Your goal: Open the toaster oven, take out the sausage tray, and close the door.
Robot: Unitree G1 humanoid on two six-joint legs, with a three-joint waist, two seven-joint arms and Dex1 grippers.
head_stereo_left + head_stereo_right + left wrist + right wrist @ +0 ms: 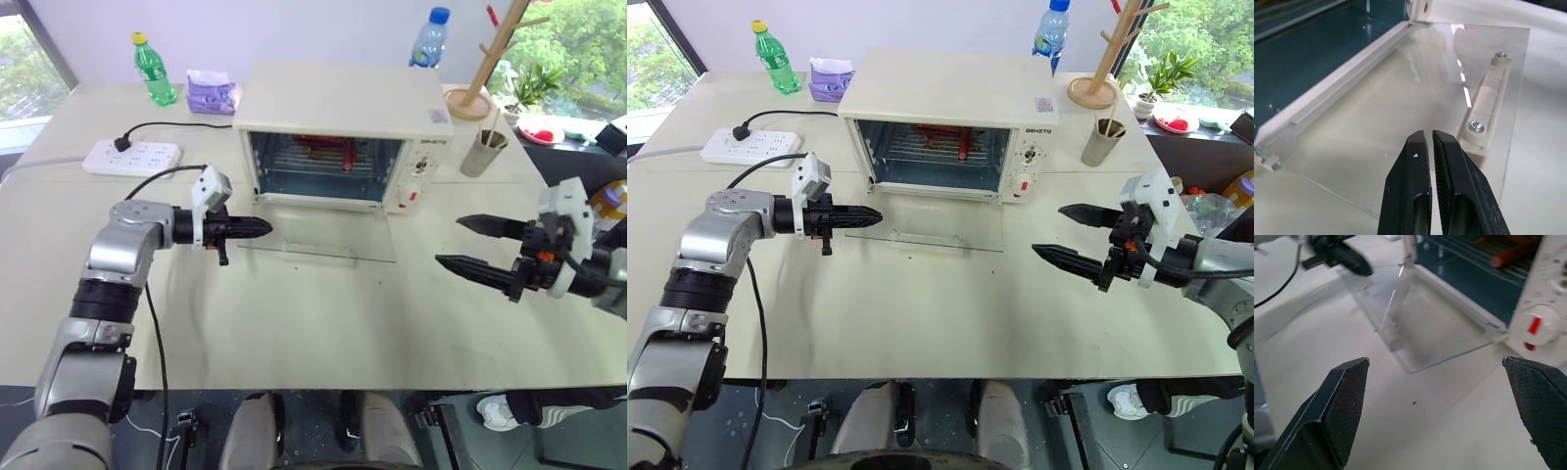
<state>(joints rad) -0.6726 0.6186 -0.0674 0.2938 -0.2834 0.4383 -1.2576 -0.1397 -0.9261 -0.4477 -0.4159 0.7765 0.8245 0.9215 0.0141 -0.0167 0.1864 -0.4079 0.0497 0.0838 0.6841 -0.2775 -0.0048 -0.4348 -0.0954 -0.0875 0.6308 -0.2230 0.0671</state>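
Door (315, 240) is down flat on the table (294, 323), lying open in front of the oven (343, 132) at centre frame, so the first step looks done and the cavity is clear to reach into. I can see the tray (939, 140) on the rack inside, upper centre, with red sausages (323, 149) lying on it; it sits well back from the opening, not yet touched. My left gripper (257, 228) hovers at centre left, just over the door's left edge, fingers clenched together on nothing and pointing across toward the right. In its wrist view the closed tips hang above the clear glass with the white handle (1488, 110) bolted on beyond them, so I judge it is moving low over the door. My right gripper (468, 245) is at the right of the frame, well apart from the oven, jaws released wide and empty, aimed left toward the opening. That wide spread makes sense to me as readiness for the tray's rim. Its wrist view shows the open door and the control knob (1535, 323) with the red mark ahead. Cup (483, 152) and wooden stand (485, 59) sit at upper right, near the oven's control side, so I'd mind that corner when swinging in.
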